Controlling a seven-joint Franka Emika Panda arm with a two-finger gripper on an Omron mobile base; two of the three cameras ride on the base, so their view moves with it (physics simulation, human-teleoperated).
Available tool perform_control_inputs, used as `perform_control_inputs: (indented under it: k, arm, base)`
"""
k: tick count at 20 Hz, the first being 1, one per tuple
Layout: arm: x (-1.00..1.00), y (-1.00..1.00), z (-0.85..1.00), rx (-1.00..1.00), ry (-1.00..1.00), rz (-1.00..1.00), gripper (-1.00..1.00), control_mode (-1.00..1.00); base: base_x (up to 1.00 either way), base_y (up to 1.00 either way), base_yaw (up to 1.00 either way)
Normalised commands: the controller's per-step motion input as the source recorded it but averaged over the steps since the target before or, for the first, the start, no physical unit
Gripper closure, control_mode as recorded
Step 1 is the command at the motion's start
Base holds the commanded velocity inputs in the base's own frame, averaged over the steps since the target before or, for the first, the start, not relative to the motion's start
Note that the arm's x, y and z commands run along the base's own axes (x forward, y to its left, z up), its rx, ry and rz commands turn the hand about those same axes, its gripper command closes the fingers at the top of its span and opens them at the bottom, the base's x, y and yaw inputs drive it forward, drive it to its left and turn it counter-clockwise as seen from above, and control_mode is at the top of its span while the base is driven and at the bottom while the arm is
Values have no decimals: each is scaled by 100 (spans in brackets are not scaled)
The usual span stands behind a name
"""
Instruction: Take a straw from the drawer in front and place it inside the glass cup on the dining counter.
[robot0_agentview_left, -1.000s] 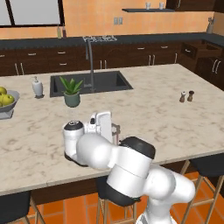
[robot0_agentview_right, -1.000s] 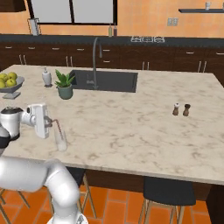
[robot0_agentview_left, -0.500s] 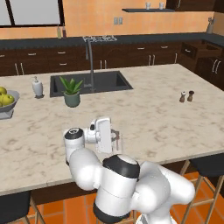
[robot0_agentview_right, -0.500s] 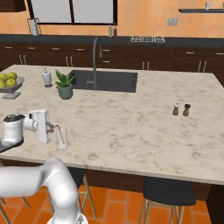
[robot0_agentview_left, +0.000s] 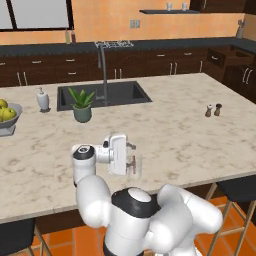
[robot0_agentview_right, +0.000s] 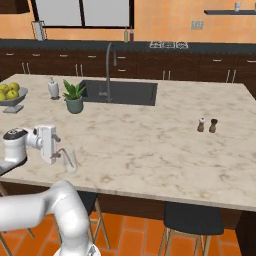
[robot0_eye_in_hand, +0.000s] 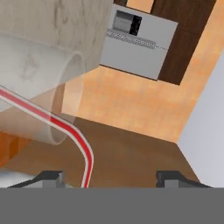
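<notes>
The cup (robot0_agentview_right: 70, 161) stands near the front left edge of the counter (robot0_agentview_right: 150, 145), with the straw (robot0_agentview_right: 62, 151) in it, its bent end sticking out toward the gripper (robot0_agentview_right: 56, 150) just beside it. 2 shakers (robot0_agentview_right: 207, 125) sit toward the right edge; a plant (robot0_agentview_right: 74, 97) stands by the sink (robot0_agentview_right: 120, 92).

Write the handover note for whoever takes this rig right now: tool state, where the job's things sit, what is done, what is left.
Tool: open, fingers spread either side of the thin pink-red straw's bent end, not clamping it.
Straw: long part inside the small clear glass cup, bent end sticking out over the rim toward the tool.
Cup: upright on the beige marbled dining counter, near its front edge, just beside the tool.
Done: straw is in the cup.
Left: back the tool away without catching the straw or tipping the cup.
</notes>
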Motion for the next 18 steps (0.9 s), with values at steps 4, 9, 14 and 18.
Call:
perform_control_inputs:
  k: [4,9,14,18]
  arm:
    - [0,0,0,13,0,0,-100,-100]
    - [0,0,0,21,3,2,-100,-100]
    - [-6,11,0,28,1,8,-100,-100]
    - [-13,9,0,35,1,16,-100,-100]
  base:
    - [0,0,0]
    - [0,0,0]
    - [0,0,0]
    - [0,0,0]
